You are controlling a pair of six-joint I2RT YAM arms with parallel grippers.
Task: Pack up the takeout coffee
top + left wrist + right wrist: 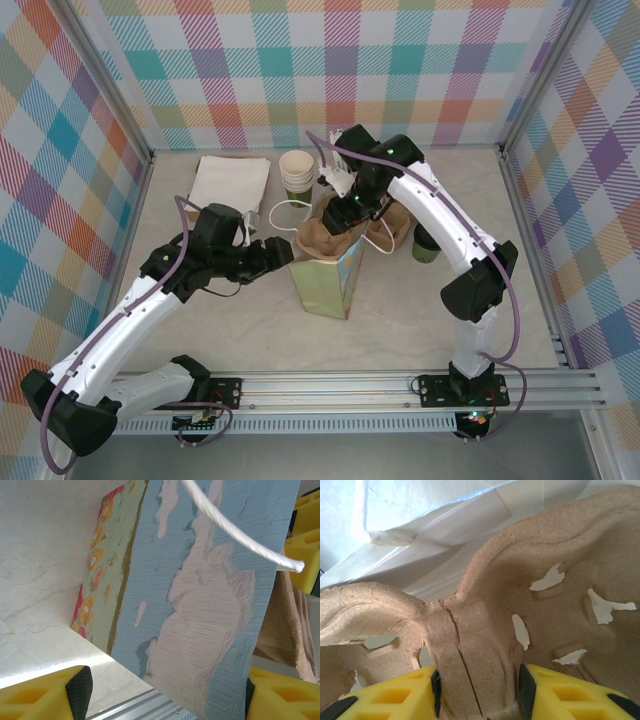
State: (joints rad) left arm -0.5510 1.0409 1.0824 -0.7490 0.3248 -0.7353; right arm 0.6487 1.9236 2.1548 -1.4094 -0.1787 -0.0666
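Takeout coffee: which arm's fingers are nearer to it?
Right. The right fingers, gripping the pulp carrier over the bag, sit left of the coffee in the top view; the left fingers are beyond the bag.

Pastel plaid walls (340, 60) around a pale, marble-veined table (400, 320).
The paper bag (210, 605) is blue with cream cloud shapes, its side panel floral in red, orange and green; the pulp carrier (485, 630) is plain brown.

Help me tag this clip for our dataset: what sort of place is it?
Probably a staged robot test cell: plaid-printed walls, an aluminium base rail, paper cups on a marble-look table.
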